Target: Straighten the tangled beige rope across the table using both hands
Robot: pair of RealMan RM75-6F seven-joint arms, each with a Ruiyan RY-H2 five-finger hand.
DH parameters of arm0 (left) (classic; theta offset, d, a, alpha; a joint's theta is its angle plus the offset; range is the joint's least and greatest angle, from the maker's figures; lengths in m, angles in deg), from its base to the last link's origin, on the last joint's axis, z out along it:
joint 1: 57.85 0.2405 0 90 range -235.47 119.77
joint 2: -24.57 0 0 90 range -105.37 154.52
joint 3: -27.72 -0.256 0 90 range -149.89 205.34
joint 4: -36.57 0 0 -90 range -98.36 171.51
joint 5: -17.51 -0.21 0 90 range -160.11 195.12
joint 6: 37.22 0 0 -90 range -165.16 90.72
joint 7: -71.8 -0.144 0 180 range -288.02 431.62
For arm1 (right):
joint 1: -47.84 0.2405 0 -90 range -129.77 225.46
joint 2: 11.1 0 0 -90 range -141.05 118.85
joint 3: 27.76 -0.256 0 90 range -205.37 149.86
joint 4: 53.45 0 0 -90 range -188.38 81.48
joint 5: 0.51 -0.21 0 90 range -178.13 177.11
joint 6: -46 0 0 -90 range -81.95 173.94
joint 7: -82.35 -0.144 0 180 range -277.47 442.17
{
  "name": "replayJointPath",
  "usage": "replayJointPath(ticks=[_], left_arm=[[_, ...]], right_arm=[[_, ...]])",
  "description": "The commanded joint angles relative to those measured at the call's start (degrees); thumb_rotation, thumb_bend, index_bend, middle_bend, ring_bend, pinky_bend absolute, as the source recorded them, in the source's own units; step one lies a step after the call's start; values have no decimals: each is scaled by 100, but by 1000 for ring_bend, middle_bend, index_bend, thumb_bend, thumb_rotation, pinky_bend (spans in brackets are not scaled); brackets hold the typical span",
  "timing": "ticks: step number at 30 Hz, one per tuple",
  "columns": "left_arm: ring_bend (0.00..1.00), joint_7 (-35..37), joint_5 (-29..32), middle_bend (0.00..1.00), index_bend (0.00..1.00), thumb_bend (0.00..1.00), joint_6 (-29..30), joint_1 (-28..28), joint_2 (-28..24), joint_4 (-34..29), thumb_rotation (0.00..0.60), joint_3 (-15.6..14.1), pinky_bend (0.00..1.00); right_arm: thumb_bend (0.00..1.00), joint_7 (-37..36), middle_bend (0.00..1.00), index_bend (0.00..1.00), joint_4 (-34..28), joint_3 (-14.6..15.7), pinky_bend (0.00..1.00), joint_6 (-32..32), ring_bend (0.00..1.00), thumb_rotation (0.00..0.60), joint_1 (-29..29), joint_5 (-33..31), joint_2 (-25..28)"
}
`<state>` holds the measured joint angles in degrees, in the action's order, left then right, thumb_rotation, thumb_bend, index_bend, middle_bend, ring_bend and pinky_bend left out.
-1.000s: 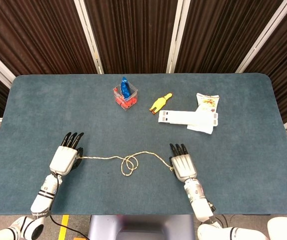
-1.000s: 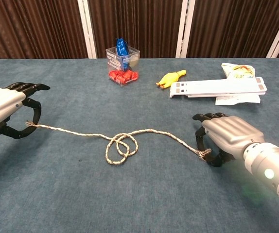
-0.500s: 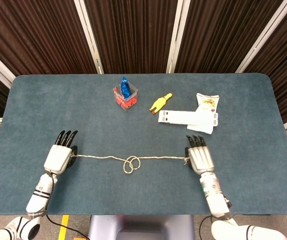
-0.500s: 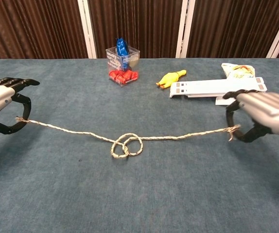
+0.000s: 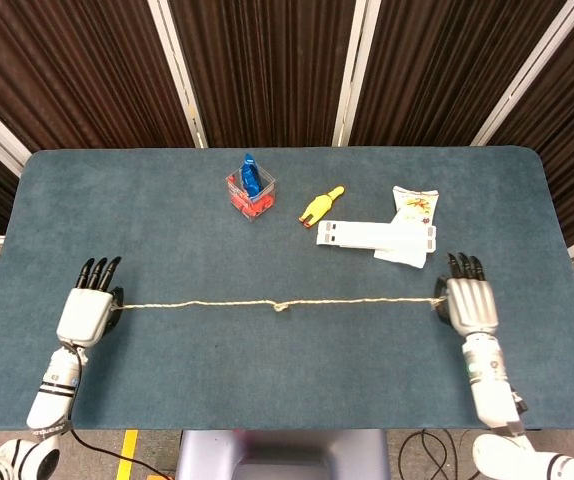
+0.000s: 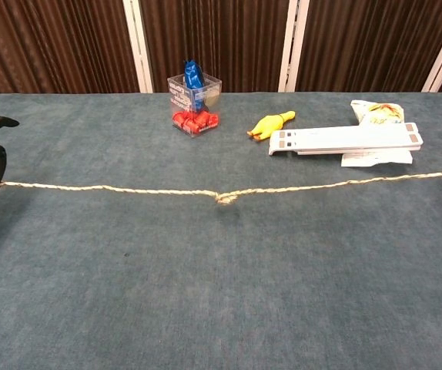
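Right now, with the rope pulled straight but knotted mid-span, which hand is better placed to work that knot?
Neither clearly: the knot sits roughly midway between the left hand and right hand, each holding a rope end.

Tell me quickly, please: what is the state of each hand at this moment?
Left hand: holding the left end of the beige rope.
Right hand: holding the rope's right end.

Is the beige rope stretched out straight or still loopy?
Stretched straight: the beige rope runs between the left hand and right hand, with one small knot mid-span.
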<state>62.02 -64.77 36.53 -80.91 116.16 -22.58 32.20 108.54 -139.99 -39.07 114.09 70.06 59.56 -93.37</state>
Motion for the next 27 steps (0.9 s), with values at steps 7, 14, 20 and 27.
replayJointPath(ticks=[7, 14, 20, 27], left_arm=[[0, 20, 105, 47, 609, 429, -76, 47, -45, 116, 600, 36, 30], [0, 89, 180, 47, 609, 429, -225, 20, 25, 312, 600, 62, 31], [0, 175, 238, 48, 609, 430, -335, 31, 84, 541, 600, 59, 32], [0, 249, 203, 48, 602, 429, -453, 42, 190, 783, 600, -28, 32]], right_arm=[[521, -541, 191, 818, 365, -90, 0, -161, 0, 600, -125, -201, 308], [521, -708, 190, 818, 638, -65, 0, -282, 0, 600, -152, -295, 358], [520, -825, 190, 819, 925, -22, 0, -391, 0, 600, -183, -375, 317], [521, -918, 190, 819, 1163, 44, 0, -516, 0, 600, -193, -384, 232]])
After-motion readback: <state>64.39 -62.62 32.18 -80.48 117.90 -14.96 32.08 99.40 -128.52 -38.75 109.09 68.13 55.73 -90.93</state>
